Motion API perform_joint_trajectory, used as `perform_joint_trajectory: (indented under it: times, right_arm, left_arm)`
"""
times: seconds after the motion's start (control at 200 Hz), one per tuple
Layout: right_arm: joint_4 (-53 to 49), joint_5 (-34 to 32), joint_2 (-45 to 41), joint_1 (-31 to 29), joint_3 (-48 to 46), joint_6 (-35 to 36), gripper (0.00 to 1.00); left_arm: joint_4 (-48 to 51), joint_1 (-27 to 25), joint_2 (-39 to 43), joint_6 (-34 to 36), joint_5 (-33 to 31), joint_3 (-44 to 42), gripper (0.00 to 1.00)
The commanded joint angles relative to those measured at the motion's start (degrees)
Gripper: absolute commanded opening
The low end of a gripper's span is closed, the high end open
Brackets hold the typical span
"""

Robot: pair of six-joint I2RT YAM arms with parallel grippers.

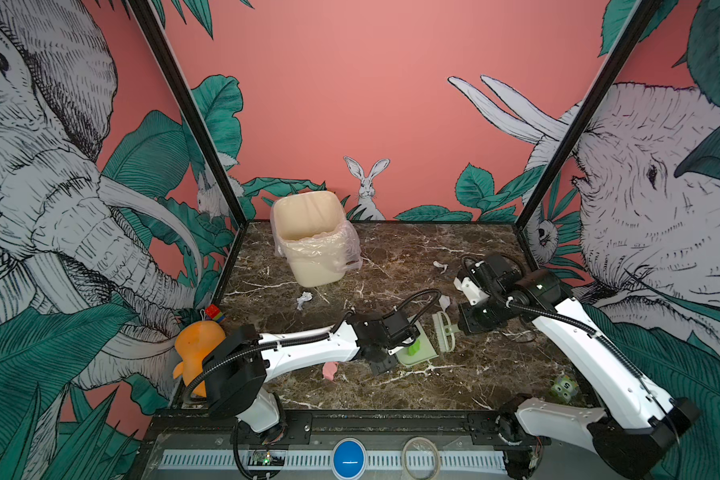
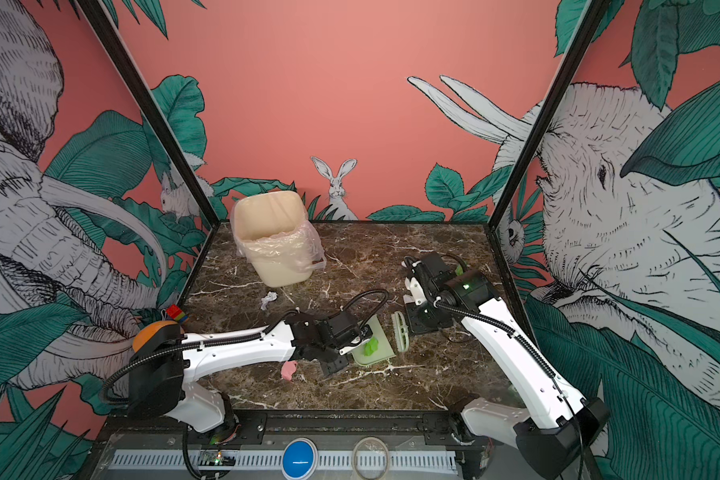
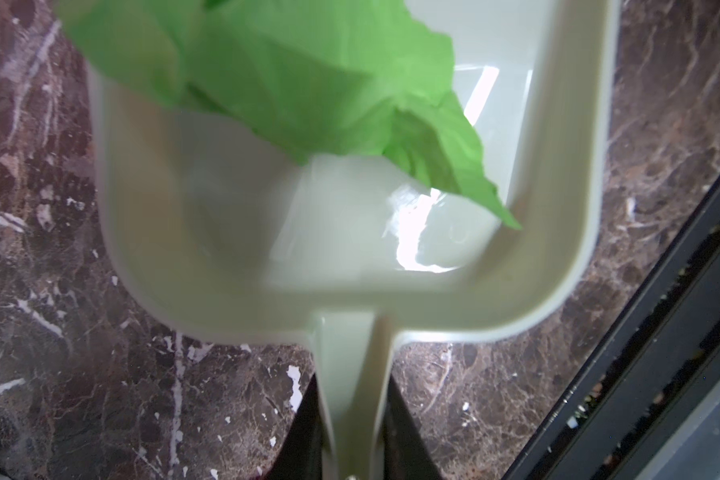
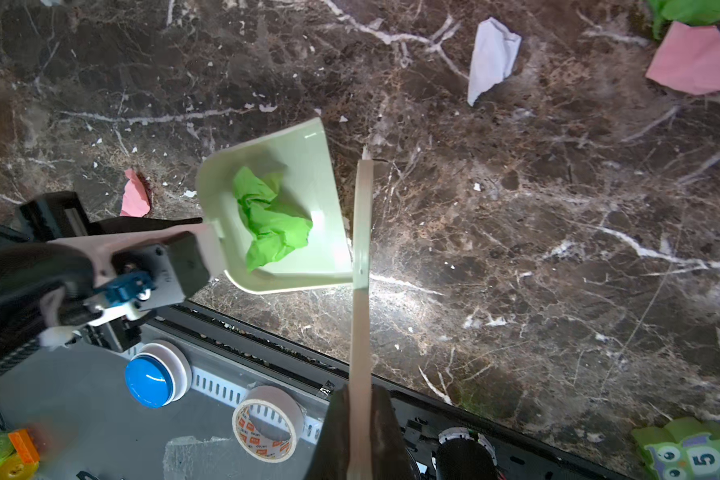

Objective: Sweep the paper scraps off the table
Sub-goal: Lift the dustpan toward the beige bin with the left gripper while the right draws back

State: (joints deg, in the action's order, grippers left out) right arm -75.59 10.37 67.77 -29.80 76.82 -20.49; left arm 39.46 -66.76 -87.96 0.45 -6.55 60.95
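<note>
- Paper scraps (image 1: pixel 304 300) are scattered over the surface (image 1: pixel 454 386); one green scrap (image 4: pixel 273 216) is already lodged in the dustpan (image 4: pixel 300 145).
- Left hand (image 3: pixel 352 436) is clamped on the dustpan handle; right hand (image 4: pixel 360 436) is pinched tight on the handle of the brush (image 4: pixel 362 216).
- Brush head is set lengthwise along the pan's open lip, just beside it.
- White scrap (image 4: pixel 491 58) and pink scrap (image 4: pixel 695 60) are seen on the brush's side away from the pan. The right hand is nearer, so a drag toward the lip is judged needed.
- Second pink scrap (image 1: pixel 330 370) is left on the pan's handle side, with the mouth turned away from it.
- Bin (image 1: pixel 308 232) is placed well apart, toward the back left.
</note>
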Motion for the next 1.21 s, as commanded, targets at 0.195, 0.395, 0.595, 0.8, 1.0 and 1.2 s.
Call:
perform_joint_trajectory:
  times: [0.195,0.395,0.595,0.8,1.0,1.2]
  right_arm:
    - [-1.04,2.36,-2.2,3.16,-3.44,2.56,0.0]
    - [0.58,3.58,-2.57,4.0,-5.68,2.81,0.0]
    - [1.89,4.62,-2.54,4.66,-6.98,3.17,0.0]
    - [3.32,5.92,-2.12,4.98,-7.73,3.29,0.0]
    - [4.13,6.77,-1.61,5.09,-7.45,3.44,0.0]
    - [4.0,6.86,-1.95,5.28,-7.64,3.7,0.0]
  left_arm:
    - [1.42,2.9,7.84,-4.26,0.79,-0.11,0.1]
    - [6.75,7.04,12.35,-6.6,1.96,2.51,0.1]
    - [14.67,13.23,17.11,-7.49,2.58,7.09,0.1]
    - [23.84,20.81,19.84,-6.67,2.6,14.46,0.12]
    - [30.13,30.59,19.68,-3.91,2.3,20.63,0.12]
    - [31.38,40.17,19.73,-1.21,4.15,24.95,0.12]
